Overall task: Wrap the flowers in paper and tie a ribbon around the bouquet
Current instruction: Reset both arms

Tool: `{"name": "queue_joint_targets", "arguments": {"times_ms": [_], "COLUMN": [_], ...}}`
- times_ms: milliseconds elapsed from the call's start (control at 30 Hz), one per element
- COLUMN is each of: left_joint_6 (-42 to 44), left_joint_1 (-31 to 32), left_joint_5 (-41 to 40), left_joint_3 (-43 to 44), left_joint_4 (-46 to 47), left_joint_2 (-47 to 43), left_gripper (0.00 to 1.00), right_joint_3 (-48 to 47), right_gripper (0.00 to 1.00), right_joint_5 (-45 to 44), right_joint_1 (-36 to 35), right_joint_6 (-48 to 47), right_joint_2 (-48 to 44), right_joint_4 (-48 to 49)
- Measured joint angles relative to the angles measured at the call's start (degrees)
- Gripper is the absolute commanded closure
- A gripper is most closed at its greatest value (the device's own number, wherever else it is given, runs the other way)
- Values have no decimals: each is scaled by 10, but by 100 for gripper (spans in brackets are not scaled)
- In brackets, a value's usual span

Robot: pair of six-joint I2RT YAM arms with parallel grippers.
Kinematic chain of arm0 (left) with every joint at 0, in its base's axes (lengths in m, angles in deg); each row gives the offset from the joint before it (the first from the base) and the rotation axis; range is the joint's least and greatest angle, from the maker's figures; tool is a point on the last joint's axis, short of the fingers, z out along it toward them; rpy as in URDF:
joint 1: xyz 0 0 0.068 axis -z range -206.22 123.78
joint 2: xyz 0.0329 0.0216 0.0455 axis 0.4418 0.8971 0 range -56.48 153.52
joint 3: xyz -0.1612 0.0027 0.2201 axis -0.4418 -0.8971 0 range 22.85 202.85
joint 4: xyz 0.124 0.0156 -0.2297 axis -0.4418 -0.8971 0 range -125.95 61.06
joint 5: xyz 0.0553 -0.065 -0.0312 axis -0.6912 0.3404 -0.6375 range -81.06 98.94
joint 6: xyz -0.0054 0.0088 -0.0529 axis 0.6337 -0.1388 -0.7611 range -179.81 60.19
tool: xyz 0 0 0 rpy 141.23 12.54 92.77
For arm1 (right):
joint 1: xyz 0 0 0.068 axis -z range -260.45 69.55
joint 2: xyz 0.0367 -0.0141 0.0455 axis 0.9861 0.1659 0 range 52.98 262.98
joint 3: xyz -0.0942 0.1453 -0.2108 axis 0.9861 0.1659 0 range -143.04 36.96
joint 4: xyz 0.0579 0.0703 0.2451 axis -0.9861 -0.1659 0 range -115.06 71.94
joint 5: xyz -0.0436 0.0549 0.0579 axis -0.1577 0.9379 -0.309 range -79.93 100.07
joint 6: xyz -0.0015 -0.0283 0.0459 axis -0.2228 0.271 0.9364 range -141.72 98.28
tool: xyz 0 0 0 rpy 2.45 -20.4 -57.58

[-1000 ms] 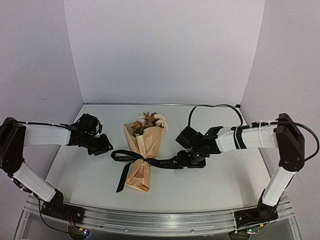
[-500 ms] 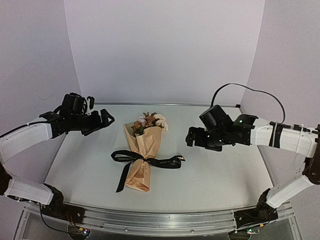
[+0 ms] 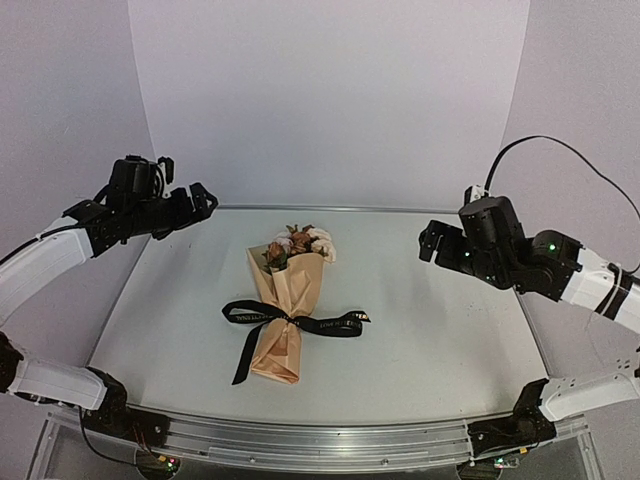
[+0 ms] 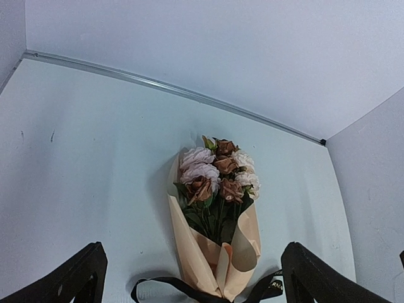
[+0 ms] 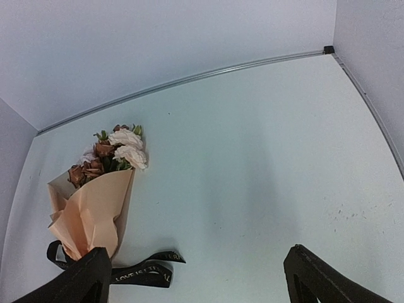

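1. The bouquet (image 3: pixel 287 300) lies at the middle of the table (image 3: pixel 440 340), with the ribbon (image 3: pixel 335 323) tied around its narrow part.
2. The left gripper (image 3: pixel 203 200) and right gripper (image 3: pixel 428 245) hang wide open and empty.
3. The task looks finished; any retreat should stay high, clear of the ribbon tails.

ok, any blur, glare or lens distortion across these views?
Top external: even soft light, sharp, faint shadow by the bouquet. Left wrist: wide-angle, the table back edge bows; flowers crisp. Right wrist: same bowing, ribbon lettering legible, no glare.
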Motion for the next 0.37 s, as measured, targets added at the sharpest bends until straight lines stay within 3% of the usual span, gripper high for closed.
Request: {"name": "queue_joint_targets", "arguments": {"times_ms": [367], "left_joint_6": [9], "left_joint_1": [0], "left_joint_5": [-2], "left_joint_3": [1], "left_joint_4": [-3], "left_joint_2": [-2], "left_gripper": [0], "right_joint_3": [19], "right_gripper": [2], "right_joint_5": [-21], "right_joint_1": [0], "right_joint_6": [-6], "right_joint_2": [-7], "right_joint_4": [0]}}
